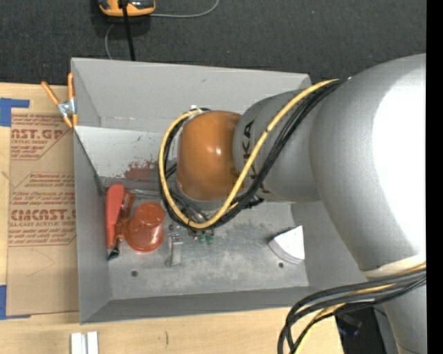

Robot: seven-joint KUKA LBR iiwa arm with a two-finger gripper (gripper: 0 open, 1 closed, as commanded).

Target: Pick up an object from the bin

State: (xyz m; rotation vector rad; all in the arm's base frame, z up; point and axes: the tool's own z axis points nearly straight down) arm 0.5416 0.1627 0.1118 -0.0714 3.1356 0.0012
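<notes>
the gripper (pixel 176 247) hung low just right of the red cup (pixel 144 227) (open or closed, i couldn't tell); nothing looked lifted, the pick not yet done.

At twelve o'clock is a dark floor (pixel 291 34) with a small orange and black gadget (pixel 126 6) and its thin cord (pixel 130 41). At six o'clock, a pale wooden tabletop (pixel 208 330).
</notes>
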